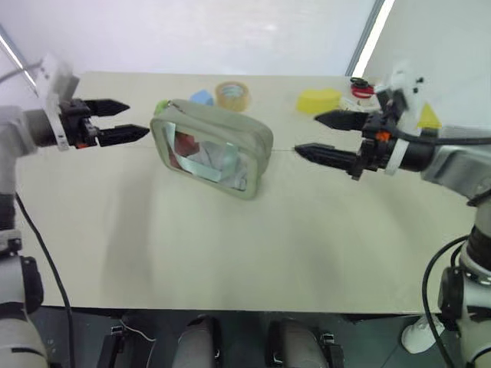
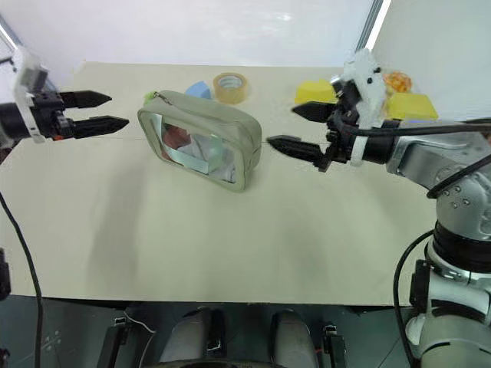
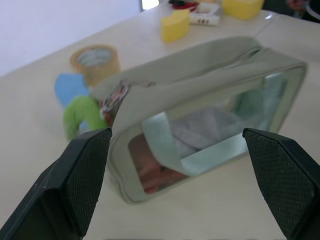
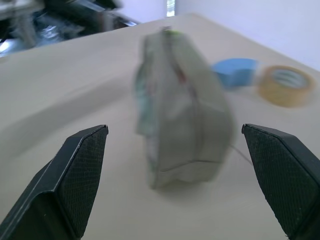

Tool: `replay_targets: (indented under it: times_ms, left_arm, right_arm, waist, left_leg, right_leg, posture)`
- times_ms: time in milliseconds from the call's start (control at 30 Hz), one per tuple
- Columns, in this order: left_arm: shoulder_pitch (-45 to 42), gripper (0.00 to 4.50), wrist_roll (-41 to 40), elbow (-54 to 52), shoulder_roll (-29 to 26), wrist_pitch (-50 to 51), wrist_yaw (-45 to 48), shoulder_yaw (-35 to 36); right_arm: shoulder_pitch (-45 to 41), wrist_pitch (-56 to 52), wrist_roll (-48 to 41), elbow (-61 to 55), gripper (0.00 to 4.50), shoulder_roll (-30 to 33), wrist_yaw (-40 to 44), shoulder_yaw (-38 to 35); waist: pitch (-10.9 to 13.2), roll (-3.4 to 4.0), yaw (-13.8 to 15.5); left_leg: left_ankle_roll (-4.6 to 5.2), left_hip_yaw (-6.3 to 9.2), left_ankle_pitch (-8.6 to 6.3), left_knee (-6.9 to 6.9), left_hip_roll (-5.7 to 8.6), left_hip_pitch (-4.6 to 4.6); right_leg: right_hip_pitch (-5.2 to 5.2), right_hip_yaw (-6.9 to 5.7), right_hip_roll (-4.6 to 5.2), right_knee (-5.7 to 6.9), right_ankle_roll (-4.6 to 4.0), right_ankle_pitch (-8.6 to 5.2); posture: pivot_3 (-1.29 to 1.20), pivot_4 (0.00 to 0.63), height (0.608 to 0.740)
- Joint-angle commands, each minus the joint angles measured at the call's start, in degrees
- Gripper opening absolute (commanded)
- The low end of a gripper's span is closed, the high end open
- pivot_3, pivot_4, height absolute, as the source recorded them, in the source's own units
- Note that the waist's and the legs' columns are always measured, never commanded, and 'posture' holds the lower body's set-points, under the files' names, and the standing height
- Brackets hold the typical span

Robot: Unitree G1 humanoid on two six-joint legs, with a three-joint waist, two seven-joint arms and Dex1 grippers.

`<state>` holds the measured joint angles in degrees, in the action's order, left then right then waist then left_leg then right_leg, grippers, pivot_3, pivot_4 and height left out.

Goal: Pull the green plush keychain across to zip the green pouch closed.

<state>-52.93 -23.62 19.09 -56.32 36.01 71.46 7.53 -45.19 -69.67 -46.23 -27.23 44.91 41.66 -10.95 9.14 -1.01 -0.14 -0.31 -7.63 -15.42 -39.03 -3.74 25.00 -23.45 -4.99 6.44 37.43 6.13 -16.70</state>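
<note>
Black fingers of our left gripper (image 1: 115, 120) stood spread and empty, left of the green pouch (image 1: 219, 146), which stood on edge mid-table. We saw the green plush keychain (image 3: 82, 114) at its far-left corner, beside a blue object (image 3: 71, 88). Our right gripper (image 1: 326, 136) hung spread, empty, right of the pouch. Unbraced, we judged, the pouch could topple or slide once the keychain was pulled.

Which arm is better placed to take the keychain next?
Left, probably. The keychain hangs at the pouch's left end, beside the open left gripper. The open right gripper faces the far end, apart from the pouch.
</note>
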Motion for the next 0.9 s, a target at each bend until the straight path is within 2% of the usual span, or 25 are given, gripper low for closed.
replay_targets:
  times_ms: [33, 233, 333, 500, 633, 867, 900]
  left_arm:
    - [-2.5, 4.49, 1.6, 1.3, 0.7, -2.7, -1.2, -0.8]
    - [-1.5, 4.49, 1.9, 0.2, 0.2, -3.0, 0.3, -1.7]
    - [-2.1, 4.49, 1.9, 1.3, 1.3, -3.0, -0.7, -1.4]
    - [-3.5, 4.49, -0.1, 0.6, 2.2, -0.8, -0.8, -0.4]
    - [-3.1, 4.49, -1.4, -0.9, 3.6, 1.0, -0.7, -0.7]
    - [0.1, 4.49, -5.1, -8.7, 3.8, 5.6, 0.6, -0.7]
    - [0.4, 4.5, -5.1, -9.0, 3.8, 5.8, 0.2, -0.7]
  right_arm:
    - [0.6, 1.8, 1.1, -0.1, 4.47, 0.8, -0.2, 2.7]
    - [-1.2, 4.6, 2.5, 1.2, 4.47, 1.4, -0.1, 5.0]
    - [-1.4, 7.9, 6.8, 2.9, 4.47, 1.1, -1.6, 7.9]
    - [-5.7, 10.0, 9.3, 5.5, 4.47, -4.4, -4.9, 11.4]
    - [-6.7, 13.5, 14.5, 7.4, 4.47, -9.8, -6.8, 17.9]
    - [-5.7, 19.4, 21.4, 12.1, 4.47, -12.3, -4.8, 25.0]
    - [-5.4, 20.0, 22.3, 12.7, 3.93, -12.3, -4.6, 25.5]
  waist:
    - [0.0, 0.0, 0.2]
    - [0.0, 0.01, 0.3]
    - [0.0, 0.01, 0.4]
    - [0.0, 0.01, 0.3]
    - [0.0, 0.01, 0.0]
    - [0.0, 0.01, -0.7]
    - [0.0, 0.01, -0.7]
  left_leg:
    - [0.02, -0.01, -0.01, -0.01, 0.01, 0.0]
    - [0.01, -0.06, 0.0, -0.05, 0.01, 0.21]
    - [0.0, -0.05, 0.0, -0.08, 0.0, 0.27]
    - [0.0, -0.06, 0.0, -0.08, 0.0, 0.31]
    - [-0.03, -0.08, 0.02, -0.1, -0.01, 0.37]
    - [-0.03, -0.07, 0.02, -0.11, 0.0, 0.41]
    - [-0.04, -0.07, 0.03, -0.1, 0.0, 0.4]
  right_leg:
    - [0.01, 0.01, 0.01, -0.02, 0.0, 0.01]
    - [-0.27, 0.01, 0.0, 0.2, 0.01, 0.01]
    - [-0.35, 0.01, 0.01, 0.28, 0.01, 0.01]
    - [-0.41, 0.01, 0.01, 0.29, 0.01, 0.01]
    - [-0.57, 0.02, 0.01, 0.49, 0.01, 0.01]
    - [-0.59, 0.02, 0.04, 0.5, 0.01, 0.01]
    - [-0.6, 0.02, 0.04, 0.5, 0.01, 0.01]
  posture:
    - [0.0, 0.15, 0.74]
    - [0.0, 0.15, 0.74]
    - [0.0, 0.15, 0.74]
    - [0.0, 0.15, 0.74]
    - [0.0, 0.15, 0.74]
    - [0.0, 0.15, 0.74]
    - [0.0, 0.15, 0.74]
